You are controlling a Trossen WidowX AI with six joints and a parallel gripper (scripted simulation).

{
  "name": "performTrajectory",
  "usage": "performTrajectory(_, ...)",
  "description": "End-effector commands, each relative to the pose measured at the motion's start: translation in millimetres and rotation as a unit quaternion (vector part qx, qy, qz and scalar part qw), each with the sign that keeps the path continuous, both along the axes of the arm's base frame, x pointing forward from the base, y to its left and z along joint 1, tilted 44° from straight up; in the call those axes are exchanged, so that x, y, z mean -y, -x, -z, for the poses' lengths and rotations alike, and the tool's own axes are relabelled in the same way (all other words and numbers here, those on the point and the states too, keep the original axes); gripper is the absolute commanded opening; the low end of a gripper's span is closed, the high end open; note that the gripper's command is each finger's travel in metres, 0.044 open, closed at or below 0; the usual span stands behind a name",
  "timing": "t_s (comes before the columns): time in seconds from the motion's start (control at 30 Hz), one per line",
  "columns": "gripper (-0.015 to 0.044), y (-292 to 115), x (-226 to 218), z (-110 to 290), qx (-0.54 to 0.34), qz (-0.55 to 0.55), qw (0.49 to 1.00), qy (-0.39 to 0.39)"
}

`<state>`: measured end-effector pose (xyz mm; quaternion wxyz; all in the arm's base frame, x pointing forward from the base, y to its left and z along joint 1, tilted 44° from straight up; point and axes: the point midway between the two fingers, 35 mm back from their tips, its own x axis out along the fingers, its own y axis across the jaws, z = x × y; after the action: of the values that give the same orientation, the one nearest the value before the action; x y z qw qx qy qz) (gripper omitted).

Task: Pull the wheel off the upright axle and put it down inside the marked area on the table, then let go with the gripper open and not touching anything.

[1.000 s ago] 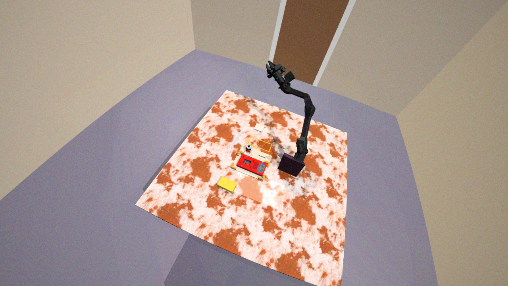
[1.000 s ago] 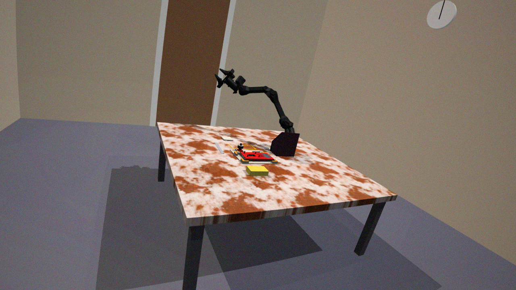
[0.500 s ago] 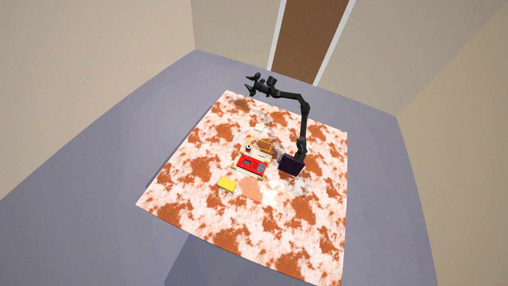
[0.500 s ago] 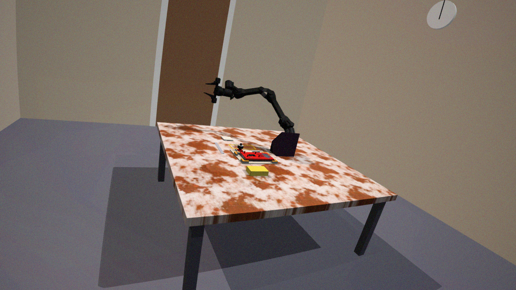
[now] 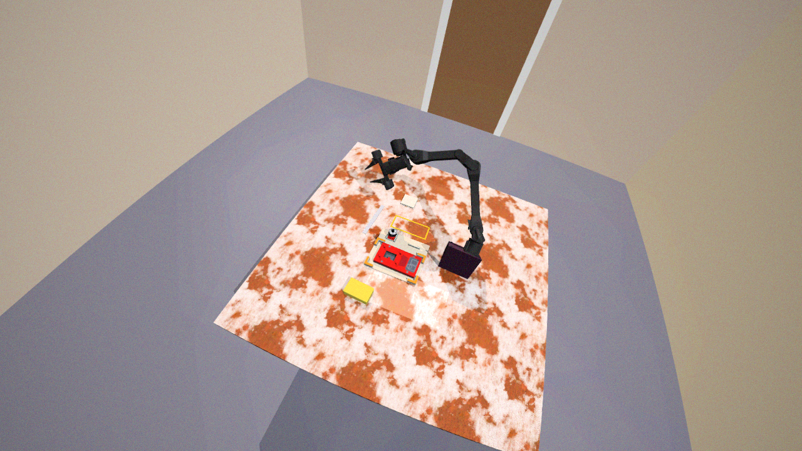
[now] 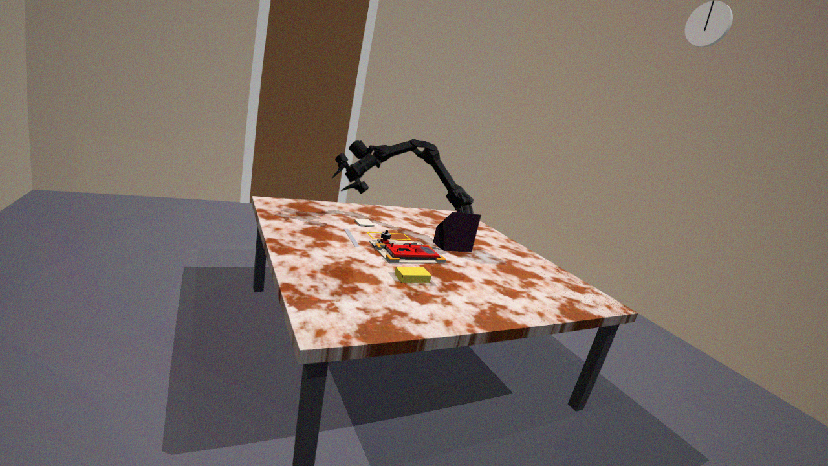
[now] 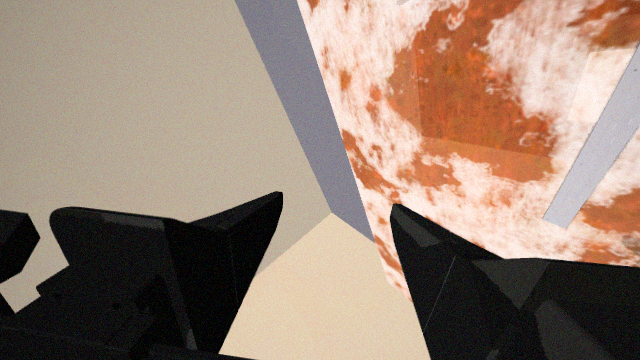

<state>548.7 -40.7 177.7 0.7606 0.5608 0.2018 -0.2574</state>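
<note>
Gripper [image 5: 378, 173]: black, parallel-jaw, high above the far left part of the table [image 6: 521, 338], over the far edge; fingers parted to a middling width, nothing between them; tips aimed down and outward toward the far left corner. In the wrist view, gripper [image 7: 336, 205] framed by two dark pointed fingers, with wall, floor strip and table edge showing through the gap.

Arm [image 5: 473, 185]: black, six-joint, rising from a dark purple base block [image 5: 459, 259] near the right of mid-table, bending over toward the far edge.

Wheel [image 5: 394, 232]: small, dark with pale hub, seated on the upright axle at the far left corner of the fixture board [image 5: 386, 269]; well apart from the gripper. Also seen from outside as a small black knob [image 6: 384, 233].

Fixture board: cream, orange corner marks, carrying a red plate [image 5: 399, 257] with grey recesses; mid-table.

Marked area [image 5: 411, 227]: yellow-outlined rectangle, just beside the wheel on the far side of the board; nothing inside.

Yellow block [image 5: 358, 290]: flat, near side of the board, toward the left edge.

Pale orange patch [image 5: 395, 298]: flat, just right of the yellow block.

Cream tile [image 5: 408, 201]: small, beyond the marked area toward the far edge.

Grey strip [image 5: 373, 218]: thin, left of the marked area, lying roughly parallel to the left edge.
</note>
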Motion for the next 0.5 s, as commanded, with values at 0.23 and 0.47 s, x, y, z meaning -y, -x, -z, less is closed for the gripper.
performTrajectory(0.23,0.03,88,-36,125,-0.241,0.124,0.961,0.05)
performTrajectory(0.47,0.03,168,-42,164,-0.356,0.192,0.896,0.184)
